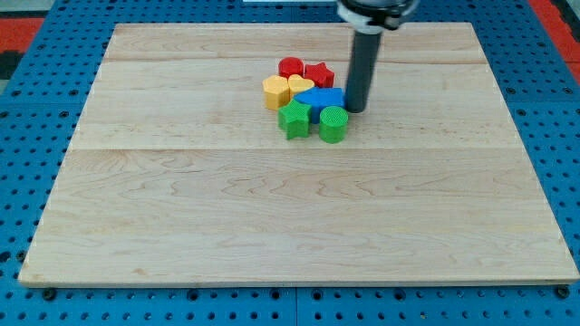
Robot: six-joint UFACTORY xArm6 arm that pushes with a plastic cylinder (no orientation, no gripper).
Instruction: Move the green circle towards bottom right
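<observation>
- Nearest us sits a wide stretch of bare wooden board, pale planks with visible grain, resting on a blue perforated base.
- Up past the middle, we've got a tight huddle of ribbed little blocks, and the green circle stands at its lower right corner, just beside the green star.
- Behind those two: a blue block, shape hard to call, a yellow heart, an orange-yellow hexagon-like block, a red round block and a red star.
- Our tip is planted at the cluster's right edge, close beside the blue block and just up-right of the green circle; contact we can't tell.
- No jaws here, just a plain dark rod holding nothing.
- We judge that spot awkward: shoving toward bottom right calls for getting behind the circle's upper left, where neighbours crowd.
</observation>
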